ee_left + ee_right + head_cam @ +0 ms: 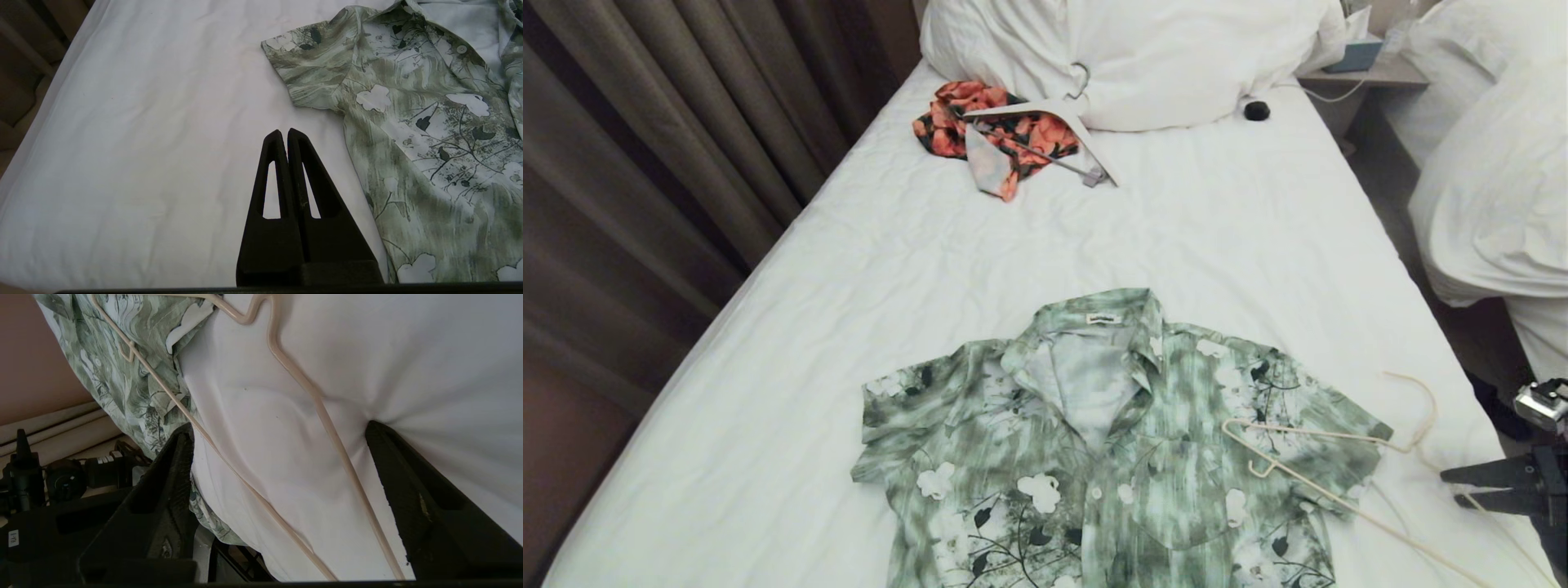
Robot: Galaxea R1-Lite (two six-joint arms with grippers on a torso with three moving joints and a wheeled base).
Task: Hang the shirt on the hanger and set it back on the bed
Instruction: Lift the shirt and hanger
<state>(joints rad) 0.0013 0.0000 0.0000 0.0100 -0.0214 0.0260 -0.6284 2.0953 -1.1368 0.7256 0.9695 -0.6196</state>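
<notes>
A: Where is the shirt (1094,441)?
B: Flat in the lower centre, collar up-frame, on the bed (915,245). The hanger (1327,465) lies at lower right, across 1 sleeve.
A: And the grippers?
B: Right gripper (282,437) is spread wide, 1 finger each side of the hanger's wires, pressing the sheet. Left gripper (284,136) is closed, holding nothing, above bare sheet.

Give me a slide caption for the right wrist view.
Open right gripper straddling the cream hanger on the white bed, beside the green shirt.
</notes>
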